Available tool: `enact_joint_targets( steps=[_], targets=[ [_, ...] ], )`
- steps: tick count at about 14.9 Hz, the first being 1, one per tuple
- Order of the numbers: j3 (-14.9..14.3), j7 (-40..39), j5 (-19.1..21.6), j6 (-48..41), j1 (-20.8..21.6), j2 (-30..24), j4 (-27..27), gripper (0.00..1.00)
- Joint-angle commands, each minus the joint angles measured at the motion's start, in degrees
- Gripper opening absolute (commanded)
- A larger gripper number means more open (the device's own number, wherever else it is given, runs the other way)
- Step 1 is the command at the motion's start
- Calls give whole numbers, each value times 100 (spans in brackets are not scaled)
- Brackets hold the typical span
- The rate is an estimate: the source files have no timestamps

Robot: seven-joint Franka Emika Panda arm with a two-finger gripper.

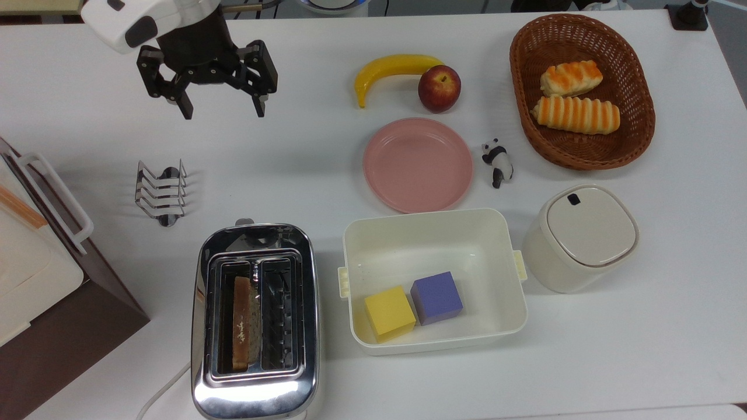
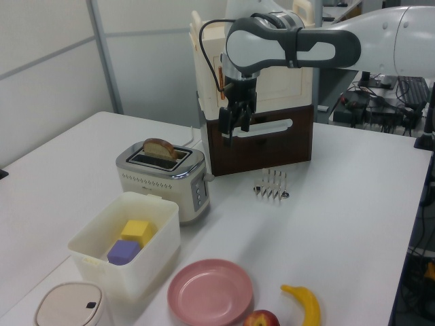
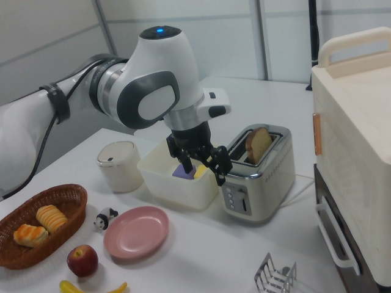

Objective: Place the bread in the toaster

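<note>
Smooth white table [image 1: 327, 175], matte and uncluttered in its middle; pale partition walls behind in the left view, a desk with cables off to the left view's right.

Up at the top view's upper left, the gripper [image 1: 223, 108]: black, angular, jointed links, both fingers spread wide and holding nothing, hanging above bare tabletop. Below it in the top view, a small toast rack [image 1: 160, 191] of thin bright wire loops. Further below, well apart from the gripper, the toaster [image 1: 255, 321]: mirror-shiny chrome, boxy with rounded corners, two dark slots. Standing on edge in the slot on the top view's left, the bread [image 1: 240, 322]: speckled tan crumb, brown crust, rounded top poking above the slot in the left view [image 2: 160, 149] and the right view [image 3: 259, 144].

To the gripper's right in the top view, a glossy yellow banana [image 1: 391, 71] touching a red apple [image 1: 439, 88], then a round pink plate [image 1: 417, 164], a cream plastic tub [image 1: 508, 274] holding a yellow and a purple cube, and an oval woven basket [image 1: 523, 111] with striped rolls. At the top view's left edge, a brown and cream cabinet [image 1: 52, 291] with a white handle.
</note>
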Motion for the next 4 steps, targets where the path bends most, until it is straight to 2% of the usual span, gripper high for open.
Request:
enact_joint_targets(
  steps=[1,4],
  targets=[
    [-96,-25,-355,-152,52,-148,-167,100],
    [-157,2,-303,-144,26,-209,-185,100]
  ],
)
